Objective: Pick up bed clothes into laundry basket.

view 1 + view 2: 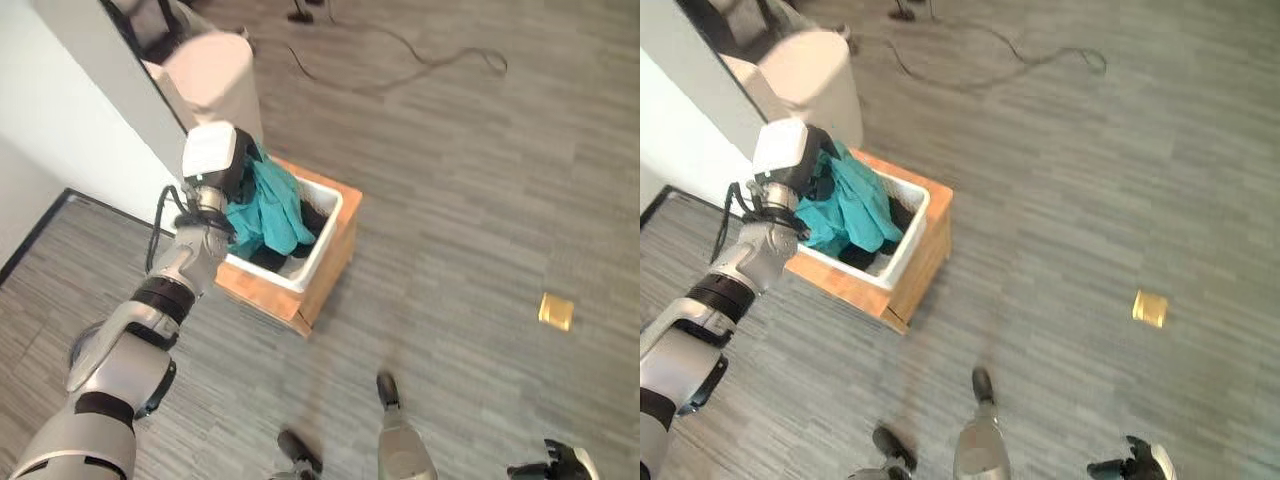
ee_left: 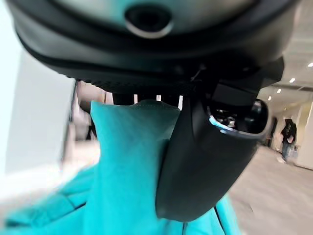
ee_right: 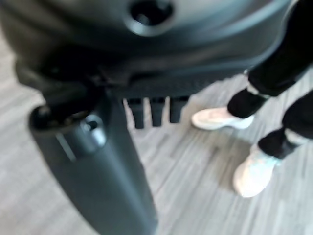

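Note:
A teal garment (image 1: 270, 210) hangs from my left hand (image 1: 238, 172) over the laundry basket (image 1: 327, 243), a white-lined bin set in a wooden crate. The lower folds of the cloth lie inside the bin on top of dark clothes (image 1: 266, 262). In the left wrist view the thumb (image 2: 205, 161) presses against the teal garment (image 2: 127, 166), so the hand is shut on it. My right hand (image 1: 560, 464) hangs low at the near right over bare floor, its fingers (image 3: 157, 111) relaxed and holding nothing.
A white wall edge (image 1: 70, 120) and a pale rounded cushion (image 1: 212, 72) stand just behind the basket. A small yellow square (image 1: 555, 311) lies on the grey floor to the right. A person's legs in white shoes (image 3: 254, 171) stand near my right hand.

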